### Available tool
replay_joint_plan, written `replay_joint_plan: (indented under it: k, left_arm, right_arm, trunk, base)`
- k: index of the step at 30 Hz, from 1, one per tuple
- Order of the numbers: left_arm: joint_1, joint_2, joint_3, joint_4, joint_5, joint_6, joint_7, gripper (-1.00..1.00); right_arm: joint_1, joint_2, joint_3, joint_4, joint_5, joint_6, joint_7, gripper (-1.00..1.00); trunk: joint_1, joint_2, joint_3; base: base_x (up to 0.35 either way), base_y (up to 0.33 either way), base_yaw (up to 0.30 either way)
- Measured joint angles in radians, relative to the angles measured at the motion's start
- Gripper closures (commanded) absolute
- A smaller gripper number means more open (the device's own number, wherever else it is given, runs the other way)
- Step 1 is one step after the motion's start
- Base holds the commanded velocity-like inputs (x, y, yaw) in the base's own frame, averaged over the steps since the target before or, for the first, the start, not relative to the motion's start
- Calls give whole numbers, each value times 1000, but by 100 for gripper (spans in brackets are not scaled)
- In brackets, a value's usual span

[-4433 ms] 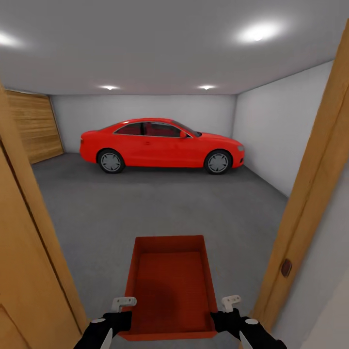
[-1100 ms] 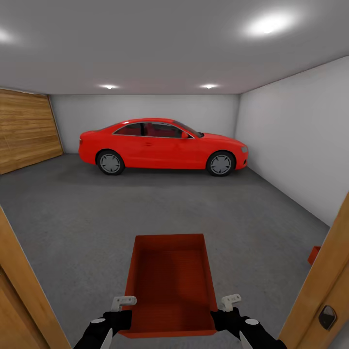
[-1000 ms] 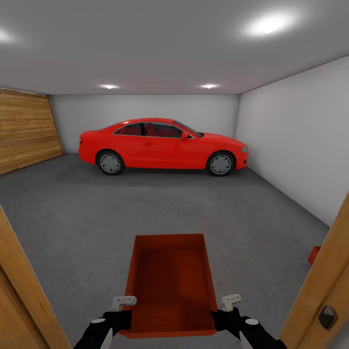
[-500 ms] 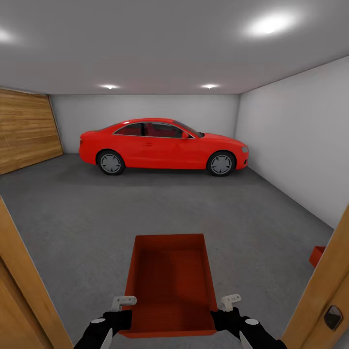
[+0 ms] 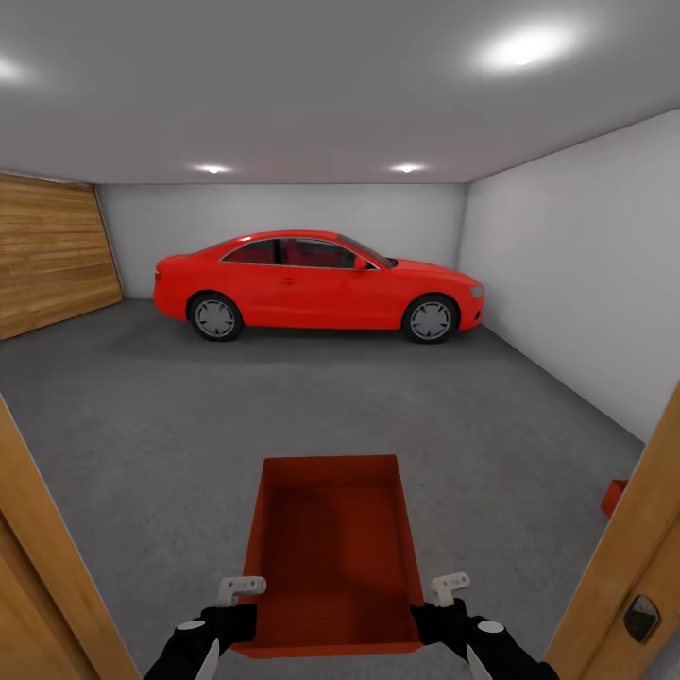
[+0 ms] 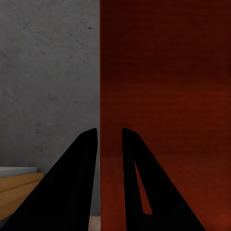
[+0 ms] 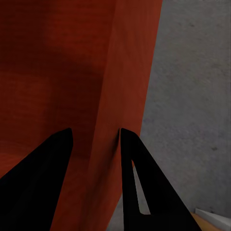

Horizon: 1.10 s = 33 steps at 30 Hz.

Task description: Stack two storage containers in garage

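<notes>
1. Head view: the robot looks into the garage [image 5: 529,274] through a doorway. An orange-red storage container [image 5: 331,557] is held out in front, above the grey floor [image 5: 283,406].
2. The left gripper [image 5: 238,593] grips the container's near left corner. The right gripper [image 5: 444,590] grips its near right corner.
3. A second container [image 5: 613,497] peeks out low on the right, on the floor near the white side wall. The wooden door frame [image 5: 623,557] hides most of it.
4. A red car [image 5: 316,283] is parked far back, near the back wall. A wooden door [image 5: 47,250] is on the left wall. More of the door frame stands at the near left.
5. Left wrist view: the left gripper [image 6: 110,154] has two black fingers [image 6: 79,178] with a narrow gap. The thin wall of the container [image 6: 163,86] sits in that gap, so the jaws are holding it. Grey floor [image 6: 48,72] is on the outer side of the wall.
6. Right wrist view: the right gripper [image 7: 95,159] has its fingers [image 7: 43,173] set a bit wider, one on each side of the container's wall [image 7: 127,72]. The jaws are holding that wall. Grey floor [image 7: 192,96] is past the outer side.
</notes>
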Motion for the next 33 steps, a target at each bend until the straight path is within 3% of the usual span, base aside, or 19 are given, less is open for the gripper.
replay_joint_plan:
  k: [9, 21, 33]
  left_arm:
    - [0, 0, 0, 0, 0, -1, 0, 100]
    - [0, 0, 0, 0, 0, -2, 0, 100]
    - [0, 0, 0, 0, 0, -2, 0, 100]
  right_arm:
    - [0, 0, 0, 0, 0, -1, 0, 100]
    - [0, 0, 0, 0, 0, -2, 0, 100]
    - [0, 0, 1, 0, -1, -2, 0, 100]
  trunk:
    - [0, 0, 0]
    - [-1, 0, 0]
    - [0, 0, 0]
  base:
    - [21, -1, 0]
    - [272, 0, 0]
    - [5, 0, 0]
